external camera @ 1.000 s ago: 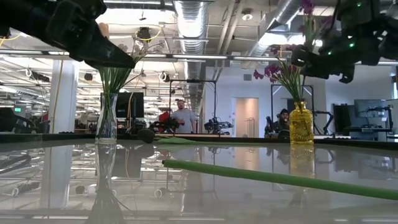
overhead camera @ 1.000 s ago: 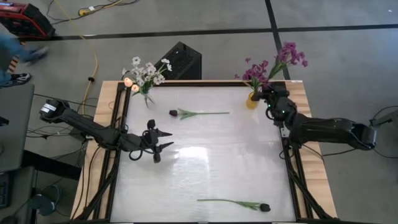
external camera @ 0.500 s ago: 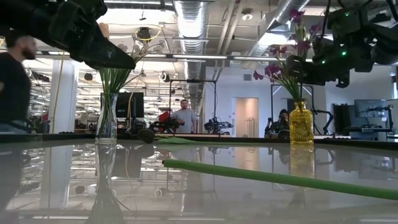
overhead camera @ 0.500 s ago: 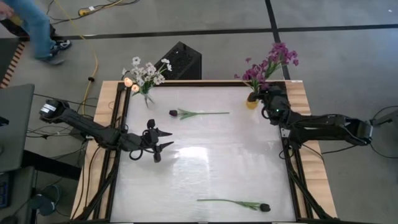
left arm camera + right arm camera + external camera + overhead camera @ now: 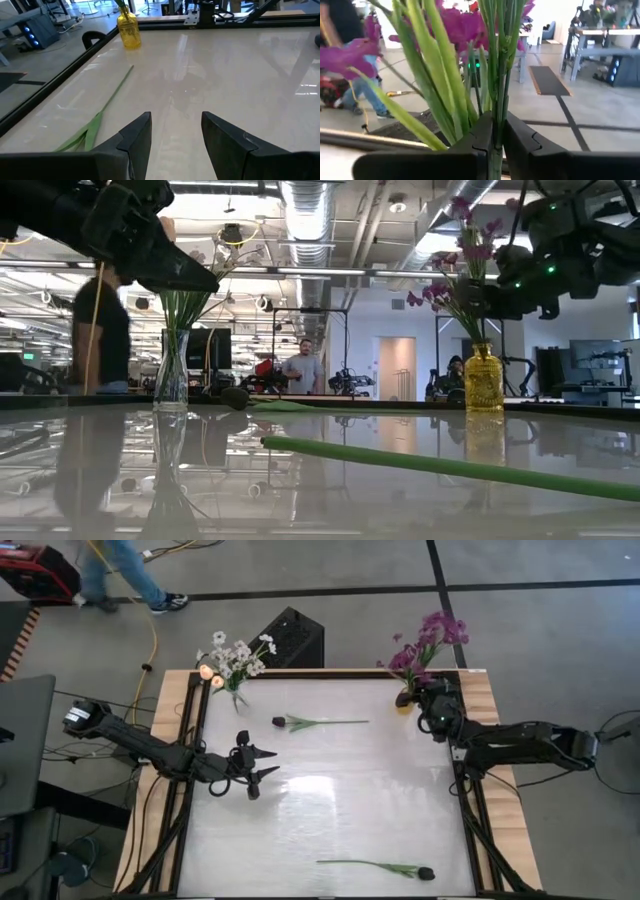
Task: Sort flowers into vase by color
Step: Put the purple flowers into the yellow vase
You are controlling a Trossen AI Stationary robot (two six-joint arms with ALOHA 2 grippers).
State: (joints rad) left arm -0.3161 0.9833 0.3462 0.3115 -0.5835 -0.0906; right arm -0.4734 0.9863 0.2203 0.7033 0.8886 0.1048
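My right gripper (image 5: 415,698) is at the far right corner, beside the yellow vase (image 5: 484,380), shut on the stem of a purple flower (image 5: 432,635) that stands above the vase among other purple sprigs. My left gripper (image 5: 175,135) hovers open over the table's left middle, holding nothing. A dark-budded flower (image 5: 300,722) lies flat on the far half of the table. Another (image 5: 385,867) lies flat near the front edge. A clear vase (image 5: 171,370) at the far left corner holds white blossoms (image 5: 238,652) and peach buds (image 5: 210,675). My right gripper pinches the purple flower's green stem (image 5: 496,120) between its two fingers, well below the blossoms. The fingers reach in level from the table's right side and lie across the stem. The flower stands nearly upright; the fingers hide its lower end.
The table's white middle lies bare between the two lying flowers. Dark rails run along the left and right edges (image 5: 190,740). A black box (image 5: 290,637) sits on the floor behind the table. A person (image 5: 120,570) walks past beyond the far left corner.
My right gripper has sunk a little toward the yellow vase and rolled slightly, still holding the stem. The purple flower has come down with it, and its blossoms have swung toward the table's left. A person has walked across the room behind.
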